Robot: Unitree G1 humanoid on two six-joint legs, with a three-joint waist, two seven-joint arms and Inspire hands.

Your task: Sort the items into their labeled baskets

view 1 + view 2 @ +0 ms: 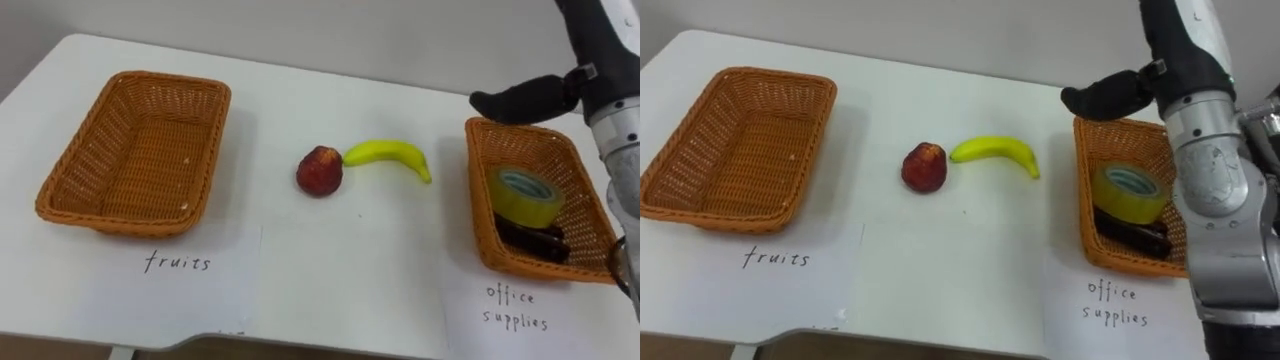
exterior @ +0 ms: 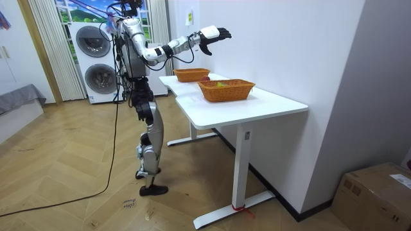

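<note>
Banana [image 1: 388,155] and apple [image 1: 319,170] lay unsorted on tabletop [image 1: 270,110]; your right robot hand [image 1: 520,98] hovered open, 2 o'clock. Likely next: grasp fruit.

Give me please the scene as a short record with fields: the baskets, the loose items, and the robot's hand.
fruits basket: at robot's left, nothing inside
apple: on the table, between the baskets
banana: on the table, right of the apple
office supplies basket: at robot's right, holds tape roll and dark item
right hand: open, above that basket's far rim, holding nothing
</note>
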